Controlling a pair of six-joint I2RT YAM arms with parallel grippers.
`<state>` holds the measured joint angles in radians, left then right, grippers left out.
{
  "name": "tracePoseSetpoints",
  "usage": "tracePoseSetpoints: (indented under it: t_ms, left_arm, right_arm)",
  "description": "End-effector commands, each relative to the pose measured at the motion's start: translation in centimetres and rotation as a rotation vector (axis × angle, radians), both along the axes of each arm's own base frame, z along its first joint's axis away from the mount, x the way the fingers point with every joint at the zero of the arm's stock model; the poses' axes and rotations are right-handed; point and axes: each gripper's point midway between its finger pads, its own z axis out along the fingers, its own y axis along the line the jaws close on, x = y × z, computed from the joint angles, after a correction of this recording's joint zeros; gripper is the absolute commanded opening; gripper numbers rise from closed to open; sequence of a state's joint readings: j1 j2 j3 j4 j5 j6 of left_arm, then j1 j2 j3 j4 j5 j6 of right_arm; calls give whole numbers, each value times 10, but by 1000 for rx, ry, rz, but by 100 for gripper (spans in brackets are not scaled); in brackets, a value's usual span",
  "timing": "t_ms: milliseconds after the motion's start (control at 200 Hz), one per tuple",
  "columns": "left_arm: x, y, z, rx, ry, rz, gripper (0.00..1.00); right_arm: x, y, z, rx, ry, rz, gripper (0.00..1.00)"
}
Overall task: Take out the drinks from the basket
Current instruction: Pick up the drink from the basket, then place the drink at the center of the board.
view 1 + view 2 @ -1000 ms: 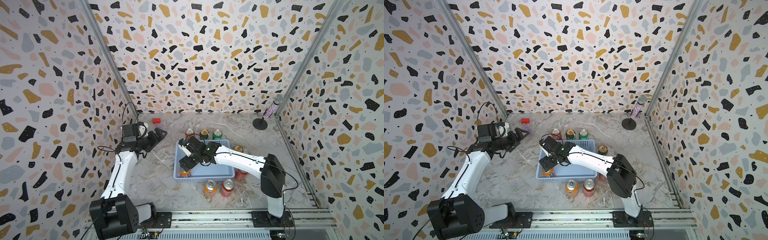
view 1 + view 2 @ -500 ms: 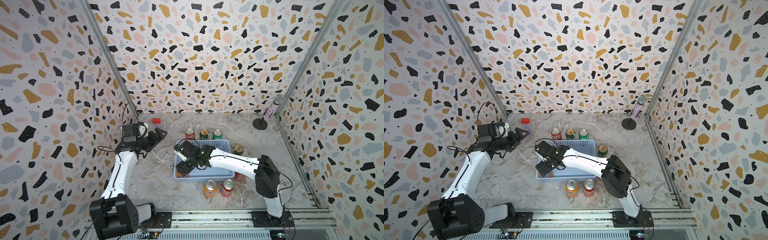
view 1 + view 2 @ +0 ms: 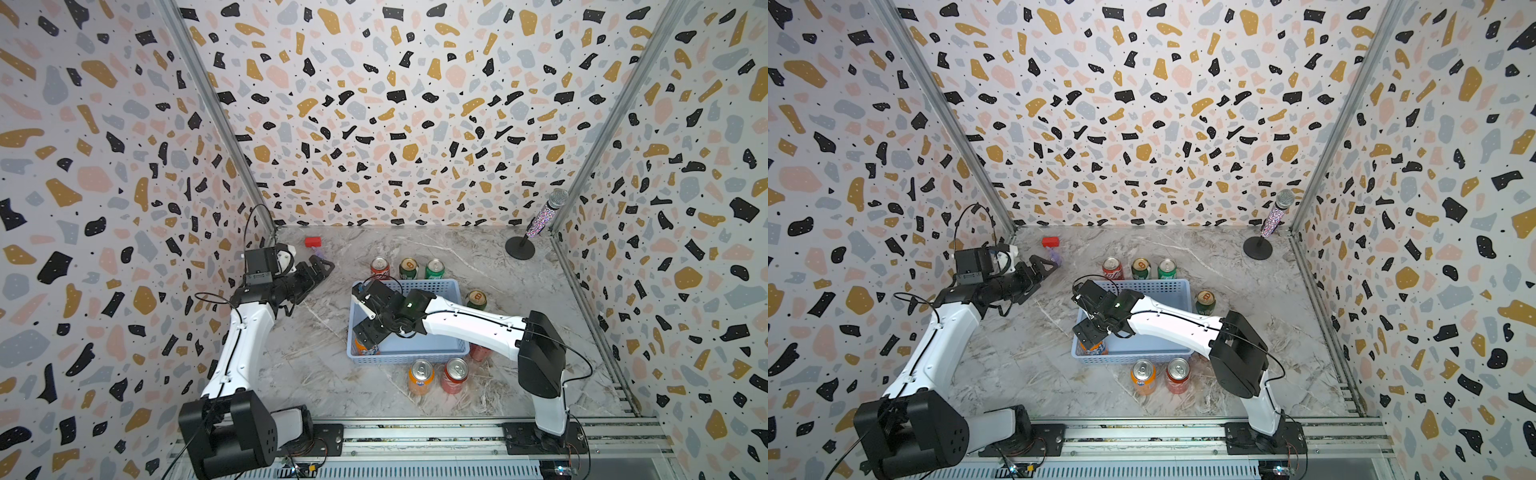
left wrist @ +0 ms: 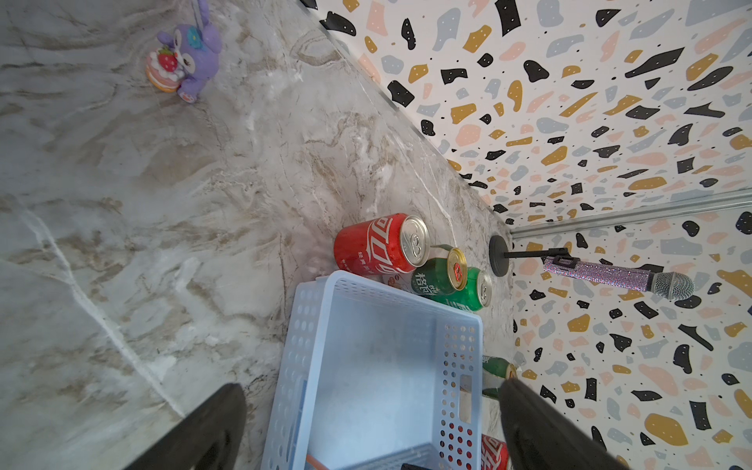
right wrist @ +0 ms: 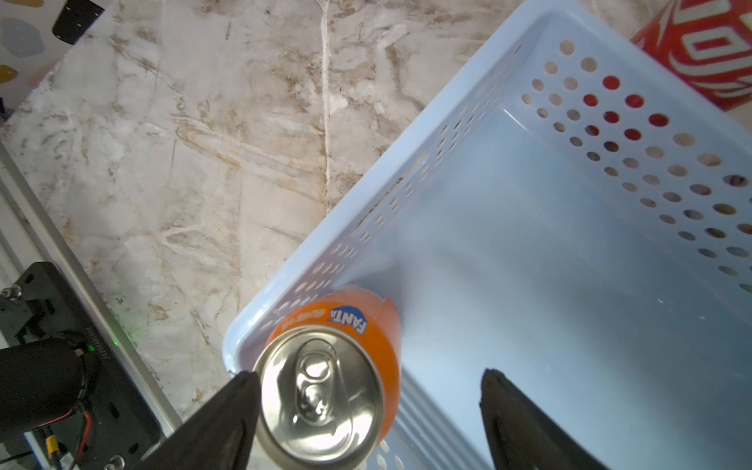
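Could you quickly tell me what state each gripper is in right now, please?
Left gripper: open, empty.
Right gripper: open, jaws either side of the orange can in the basket, not closed on it.

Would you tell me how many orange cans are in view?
2 orange cans: one in the basket under the right gripper, one on the table before it.

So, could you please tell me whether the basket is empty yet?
Not empty: one orange can stands upright in a corner of the basket. The rest of the floor in view is bare.
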<state>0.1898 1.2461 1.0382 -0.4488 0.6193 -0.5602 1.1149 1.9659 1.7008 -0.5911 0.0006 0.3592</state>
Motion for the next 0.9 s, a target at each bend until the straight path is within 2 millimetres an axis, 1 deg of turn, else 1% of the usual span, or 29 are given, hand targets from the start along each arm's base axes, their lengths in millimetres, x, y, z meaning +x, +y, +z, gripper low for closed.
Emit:
tracePoseSetpoints:
  t_ms: [0,155,305,450,586,661,741,811,896]
  left_arm:
    - [-2,0,5,13,-32,-13,100]
    - [-2,0,5,14,-34,-14,100]
    - [-2,0,4,11,-31,-15,100]
    - [-3,0,4,12,-32,-16,100]
    - [-3,0,4,14,-32,-15,100]
    - [-3,0,3,13,-30,-14,100]
    - [-3,-1,4,15,-35,-16,100]
    - [-3,0,3,14,-32,-14,100]
    - [-3,0,3,14,-31,-15,100]
  right_arm:
    - [-9,8,33,87,4,24,89]
    - [-15,11,21,69,38,44,89]
    - [-21,14,1,21,54,59,89]
    - [-14,11,-19,-38,45,28,87]
    - [-8,8,-25,-58,24,4,83]
    - [-7,6,-26,-62,16,0,73]
    - [-7,4,-22,-55,4,-8,62]
    - [-6,1,-11,-33,-15,-15,52]
    - [-6,-5,10,2,-42,-21,39]
